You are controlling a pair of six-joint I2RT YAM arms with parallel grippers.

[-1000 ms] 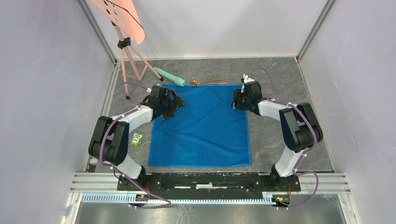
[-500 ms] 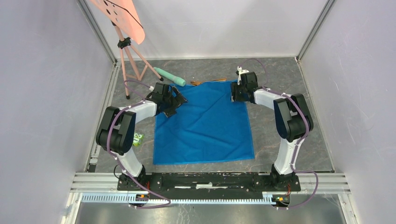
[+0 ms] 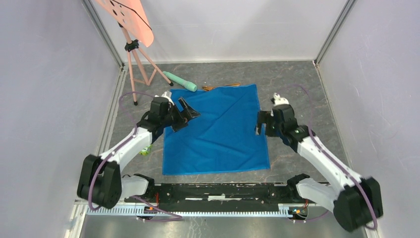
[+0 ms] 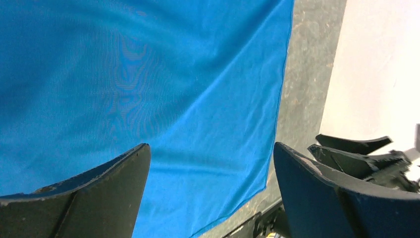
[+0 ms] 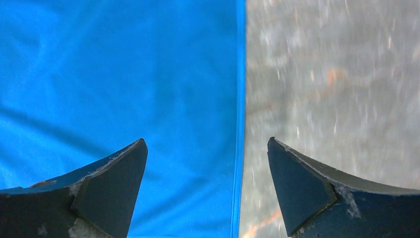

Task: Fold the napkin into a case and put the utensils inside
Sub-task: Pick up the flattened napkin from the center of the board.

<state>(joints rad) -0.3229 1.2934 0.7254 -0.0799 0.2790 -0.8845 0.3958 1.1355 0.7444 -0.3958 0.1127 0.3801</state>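
Our right tool (image 3: 258, 127) now sits nearer, wide open like our left tool (image 3: 184, 115); we reckon the limp napkin (image 3: 218, 136) needs corner pinches.

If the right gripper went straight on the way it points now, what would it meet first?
Probably the napkin, at its right edge. The open right gripper straddles that edge, one jaw over cloth and the other over bare table. How high it hangs above them is unclear.

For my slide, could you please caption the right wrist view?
Open right gripper over the napkin, jaws straddling its edge.
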